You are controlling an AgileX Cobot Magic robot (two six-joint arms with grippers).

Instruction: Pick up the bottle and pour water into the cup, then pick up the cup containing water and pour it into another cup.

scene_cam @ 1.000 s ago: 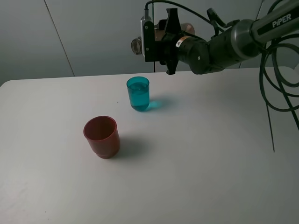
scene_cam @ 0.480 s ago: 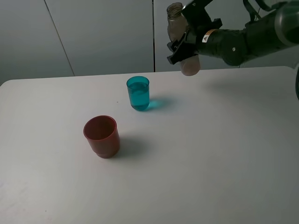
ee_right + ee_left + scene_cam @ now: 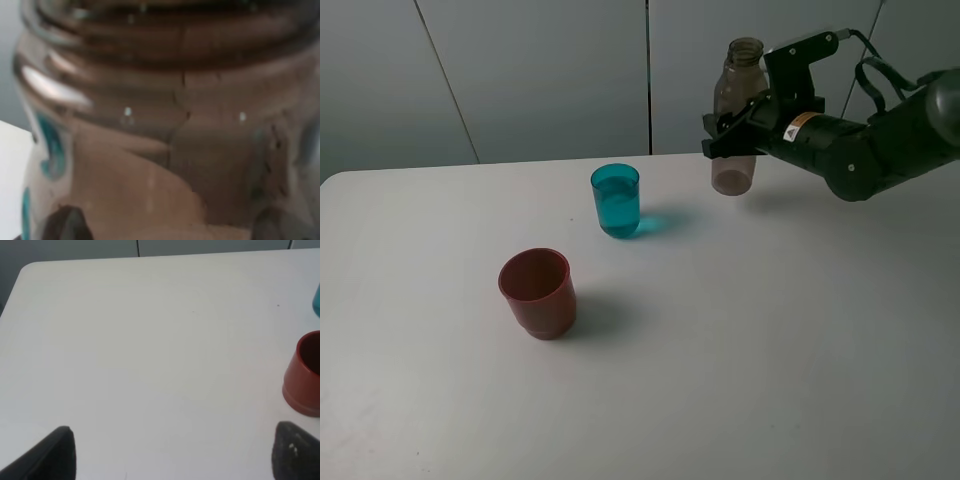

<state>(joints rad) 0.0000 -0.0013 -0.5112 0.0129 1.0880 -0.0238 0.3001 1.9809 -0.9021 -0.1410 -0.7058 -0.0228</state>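
The smoky brown bottle stands upright in my right gripper, which is shut on its middle, low over the far side of the white table. The right wrist view is filled by the bottle, with a dark fingertip at its side. The teal cup, holding water, sits left of the bottle. Nearer and further left is the red-brown cup, which looks empty. My left gripper is open over bare table, the red-brown cup off to one side and a sliver of the teal cup beyond.
A grey panelled wall rises behind the table's far edge. The right arm reaches in from the right with cables looping behind it. Bare tabletop lies in front of and to the right of both cups.
The bottle has swung from lying tilted over the teal cup to upright, and my right gripper has carried it rightward and lower. Neither cup has moved.
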